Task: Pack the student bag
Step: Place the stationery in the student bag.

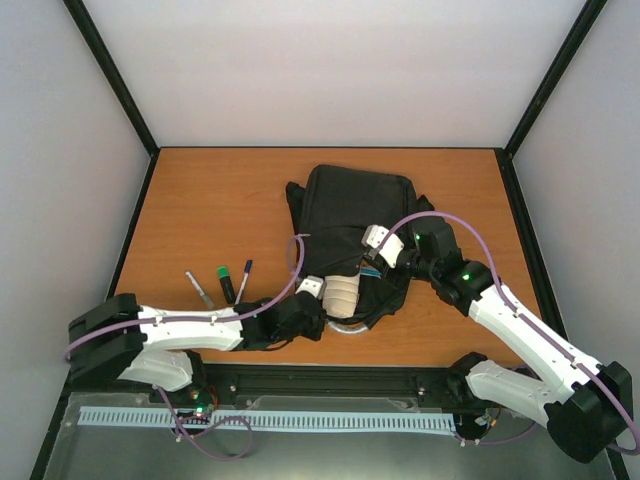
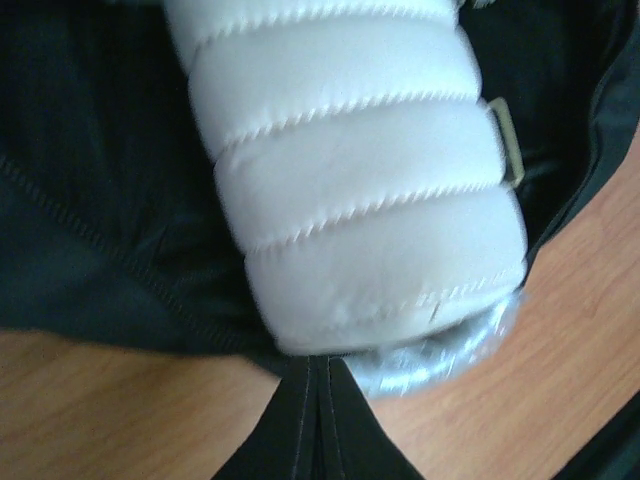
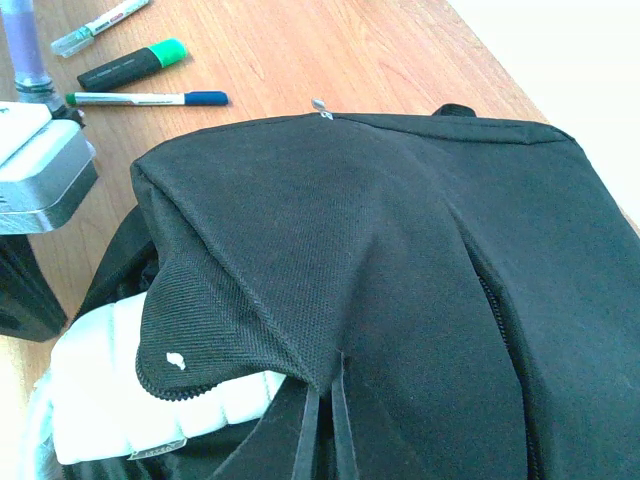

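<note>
Pinching the fabric of the student bag [image 3: 420, 250] is the right pincer [image 3: 322, 388]; the left pincer [image 2: 316, 405] is pressed together beside a white pouch [image 2: 350, 170].

Directly ahead of the left gripper [image 1: 316, 289], a white padded case [image 1: 342, 293] fills the student bag [image 1: 360, 210] mouth; three pens [image 1: 222, 284] lie behind-left on open table [image 1: 210, 200].

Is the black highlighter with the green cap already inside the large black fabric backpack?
No, the highlighter lies out on the wooden table, clear of the backpack.
</note>
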